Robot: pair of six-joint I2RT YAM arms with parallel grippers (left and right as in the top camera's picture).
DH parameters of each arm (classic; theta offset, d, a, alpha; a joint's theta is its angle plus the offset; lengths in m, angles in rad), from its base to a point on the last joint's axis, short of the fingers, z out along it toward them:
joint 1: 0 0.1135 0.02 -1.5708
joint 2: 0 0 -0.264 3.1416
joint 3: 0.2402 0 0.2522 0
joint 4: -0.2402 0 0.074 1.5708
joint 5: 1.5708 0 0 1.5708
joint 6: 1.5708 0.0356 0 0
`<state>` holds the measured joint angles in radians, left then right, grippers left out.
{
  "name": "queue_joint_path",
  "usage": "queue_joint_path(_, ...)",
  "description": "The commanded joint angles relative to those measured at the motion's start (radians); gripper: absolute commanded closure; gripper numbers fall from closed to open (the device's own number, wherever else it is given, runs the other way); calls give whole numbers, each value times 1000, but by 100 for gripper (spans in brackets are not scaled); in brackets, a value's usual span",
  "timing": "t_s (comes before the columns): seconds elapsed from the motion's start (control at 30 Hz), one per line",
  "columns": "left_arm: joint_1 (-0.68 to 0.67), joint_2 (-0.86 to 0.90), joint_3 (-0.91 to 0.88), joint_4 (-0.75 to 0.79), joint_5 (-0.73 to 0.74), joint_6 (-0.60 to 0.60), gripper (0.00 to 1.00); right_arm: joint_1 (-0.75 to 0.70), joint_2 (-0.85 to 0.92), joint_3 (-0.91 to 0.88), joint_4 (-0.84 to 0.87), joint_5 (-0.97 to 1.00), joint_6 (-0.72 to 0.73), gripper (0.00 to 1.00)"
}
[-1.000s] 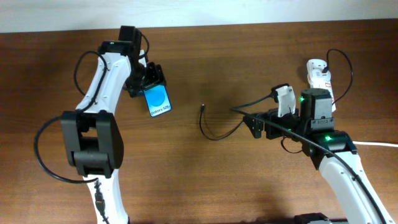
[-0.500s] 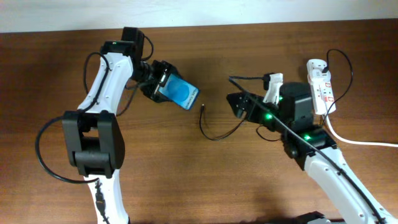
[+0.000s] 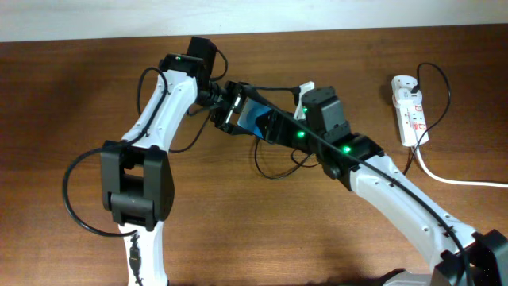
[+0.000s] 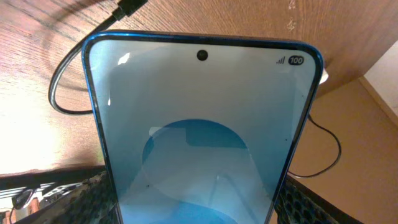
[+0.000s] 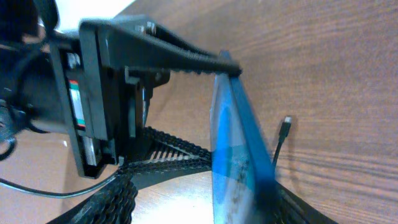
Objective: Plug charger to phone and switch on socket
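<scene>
Brown wooden surface (image 3: pixel 63 95) bearing the white socket (image 3: pixel 411 111) at its right edge, well apart from both hands. Left hand (image 3: pixel 235 110), clamped on the phone (image 3: pixel 255 119), holds it tilted above the surface. Right hand (image 3: pixel 270 127), fingers apart, flanks the phone's free end. Charger (image 3: pixel 270 176) lies looped on the surface below, plug tip unconnected.

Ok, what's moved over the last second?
The left gripper, holding the phone, carried it right toward the centre and turned it. The right gripper swung left from near the socket and now meets the phone. The charger still lies on the table, untouched; the socket hasn't moved.
</scene>
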<state>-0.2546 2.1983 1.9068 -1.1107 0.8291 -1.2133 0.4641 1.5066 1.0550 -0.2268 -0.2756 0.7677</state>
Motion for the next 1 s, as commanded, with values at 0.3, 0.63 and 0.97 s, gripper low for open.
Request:
queue_joint_path(0.3,-14,-3,22,2,12,-23,100,23,55,17,-35,127,13,54)
queue_joint_path(0.63,-14,-3,22,2,21,-29,100,35,107,17,16,156,-80,62)
queue_joint_path(0.97,-11,-3,22,2,20,-29,51,18,106,17,52,149,-79,96)
